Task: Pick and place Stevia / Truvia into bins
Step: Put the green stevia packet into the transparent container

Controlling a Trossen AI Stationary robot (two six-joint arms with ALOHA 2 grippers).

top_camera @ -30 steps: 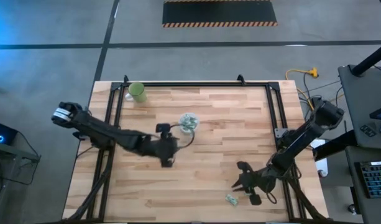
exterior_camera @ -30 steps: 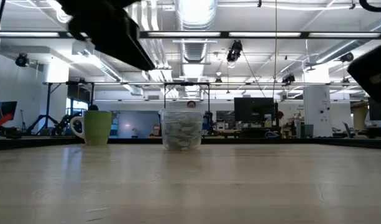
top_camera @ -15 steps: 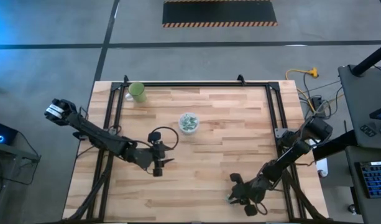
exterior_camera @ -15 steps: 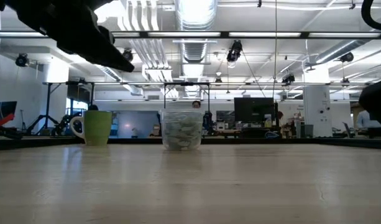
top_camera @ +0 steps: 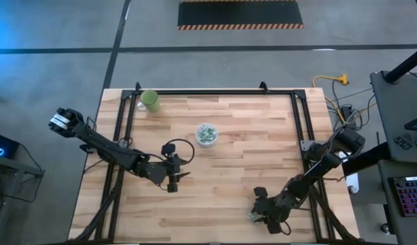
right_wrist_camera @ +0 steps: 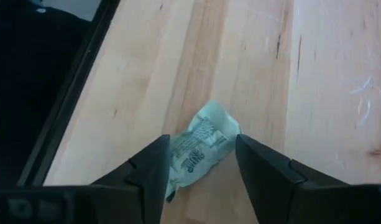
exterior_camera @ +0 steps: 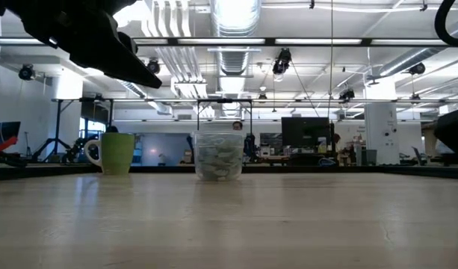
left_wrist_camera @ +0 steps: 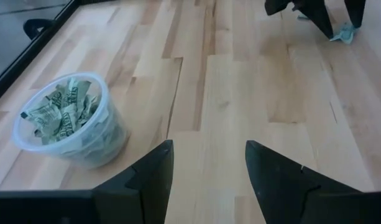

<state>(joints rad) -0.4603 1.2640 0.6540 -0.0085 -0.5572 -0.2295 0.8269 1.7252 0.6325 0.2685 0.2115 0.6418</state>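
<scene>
A crumpled pale green Stevia packet [right_wrist_camera: 199, 149] lies on the wooden table near its front edge, right of centre [top_camera: 251, 218]. My right gripper [right_wrist_camera: 199, 177] is low over it and open, one finger on each side of the packet. The bin, a clear plastic cup [top_camera: 207, 134] with several packets inside [left_wrist_camera: 66, 115], stands upright at the table's middle. My left gripper [top_camera: 174, 178] hovers open over the table on the near left of the cup, with nothing between its fingers [left_wrist_camera: 209, 171]. My right gripper comes at the packet slanting down from the table's right side. The packet lies flat on the table between the two open fingers, its lower corner [right_wrist_camera: 173, 180] passing behind one finger. I cannot tell whether a finger touches it.
An opaque light-green cup [top_camera: 150, 100] stands at the far left corner. A black metal frame [top_camera: 215, 91] runs along the table's far, left and right edges. Bare wood lies between the clear cup and the packet.
My left gripper has drawn back from the clear cup toward the table's near left and sunk a little, then kept still. My right gripper has gone down and toward the near edge until its fingers flank the packet. The packet has not moved.
</scene>
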